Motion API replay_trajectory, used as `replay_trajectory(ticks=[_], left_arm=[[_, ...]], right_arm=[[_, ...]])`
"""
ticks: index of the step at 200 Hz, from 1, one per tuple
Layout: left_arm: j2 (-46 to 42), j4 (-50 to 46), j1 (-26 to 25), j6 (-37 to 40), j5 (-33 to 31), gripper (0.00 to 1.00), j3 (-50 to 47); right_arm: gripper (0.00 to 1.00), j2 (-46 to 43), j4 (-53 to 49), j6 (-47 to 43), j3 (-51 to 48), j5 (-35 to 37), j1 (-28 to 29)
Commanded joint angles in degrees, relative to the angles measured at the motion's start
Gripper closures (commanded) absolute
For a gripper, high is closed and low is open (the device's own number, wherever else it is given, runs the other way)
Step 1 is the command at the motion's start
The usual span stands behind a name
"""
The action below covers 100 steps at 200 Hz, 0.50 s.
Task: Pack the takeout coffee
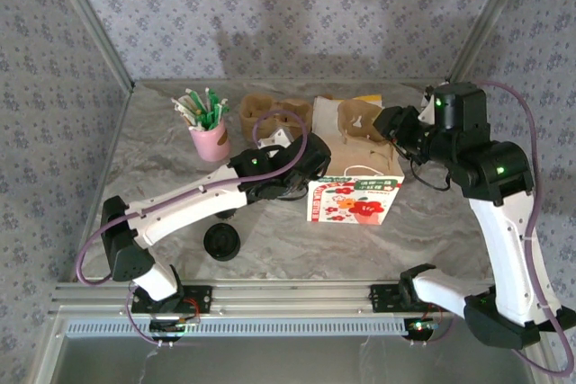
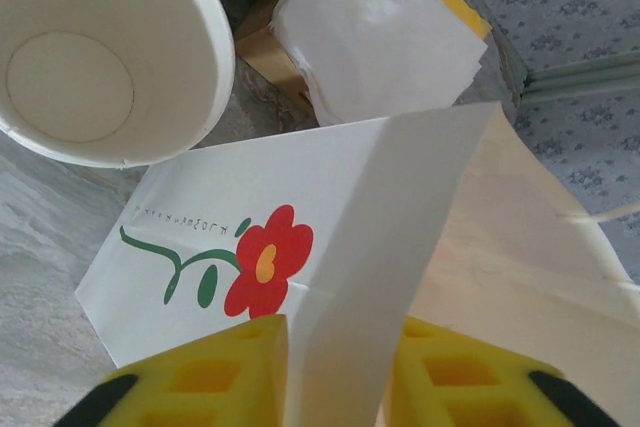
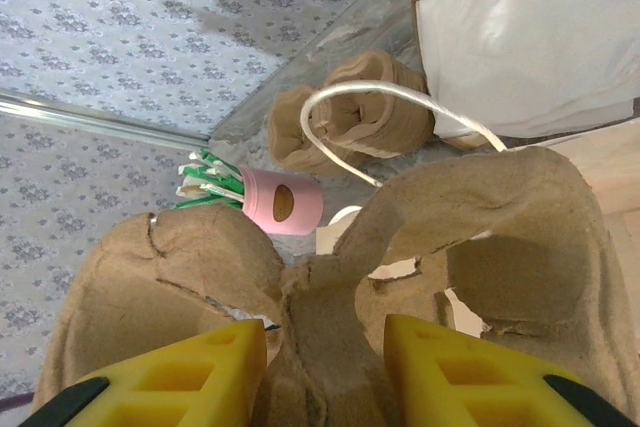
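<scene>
**Bag and carrier in the arms, lid on the near table**

A round black lid lies on the marble-patterned table point(image 1: 297, 245) just in front of the left arm's forearm, well apart from both grippers. The flower-printed paper bag point(image 1: 355, 200) stands upright near the table's middle, between the two arms. The left gripper point(image 1: 304, 168) is at the bag's left edge. In the left wrist view its yellow fingers point(image 2: 250, 357) are parted with a white panel of the bag point(image 2: 230, 197) rising between them; whether the pads touch the paper I cannot tell. A lidless white cup point(image 2: 90, 47) lies just beside the bag, mouth towards that camera, and white paper sheets point(image 2: 380, 37) lie behind it.

The right gripper point(image 3: 325, 332) pinches the middle ridge of a brown cardboard cup carrier point(image 3: 480, 237), one finger on each side. In the top view the carrier point(image 1: 358, 117) sits behind the bag. More carriers point(image 1: 270, 112) lie at the back; a pink cup point(image 1: 210, 141) of green and white sticks stands to their left.
</scene>
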Motion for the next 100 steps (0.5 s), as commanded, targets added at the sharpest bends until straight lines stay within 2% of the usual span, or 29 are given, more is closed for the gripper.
replay_trajectory(ticks=[1,45,100], left_arm=[[-3.6,0.1,-0.3,2.0,-0.6,0.63,-1.1],[-8.7,-0.4,-0.8,7.7,-5.2,0.52,-1.4],[-14.1,-3.0,-0.8,17.3,-13.7,0.5,-1.0]], right_arm=[[0.63,0.2,-1.6,-2.4,0.6,0.9,-0.4],[0.63,2.2,-4.4,-5.2,2.5,3.6,0.6],[0.63,4.4,-8.9,-7.5,5.1,13.2,7.7]])
